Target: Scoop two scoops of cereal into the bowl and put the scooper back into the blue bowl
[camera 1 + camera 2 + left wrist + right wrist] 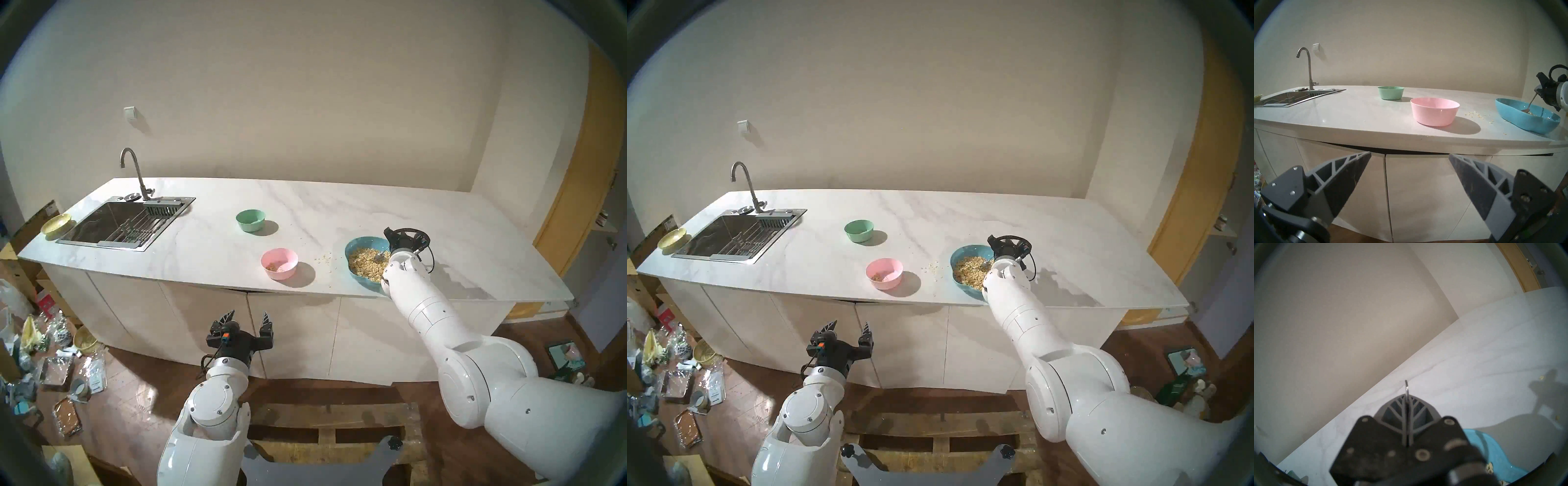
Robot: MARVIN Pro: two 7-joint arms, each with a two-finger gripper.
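right gripper (1407, 401): clamped on spoon (1530, 106) handle
spoon head: in cereal (366, 263), blue bowl (354, 246)
left gripper (249, 319): apart, empty
pink bowl (279, 264): some cereal inside

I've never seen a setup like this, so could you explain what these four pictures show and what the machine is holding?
It is a robot with two white arms, each ending in jaws. Two pictures come from cameras on its head, looking down at a kitchen counter; the other two come from a camera on each wrist.

On the counter stand a sink, a yellow dish, a green bowl, a pink bowl holding a little cereal, and a blue bowl full of it. Some flakes lie spilled between the pink and blue bowls.

The right gripper is shut on a metal spoon, whose head dips into the blue bowl. The left gripper hangs open and empty in front of the cabinets.
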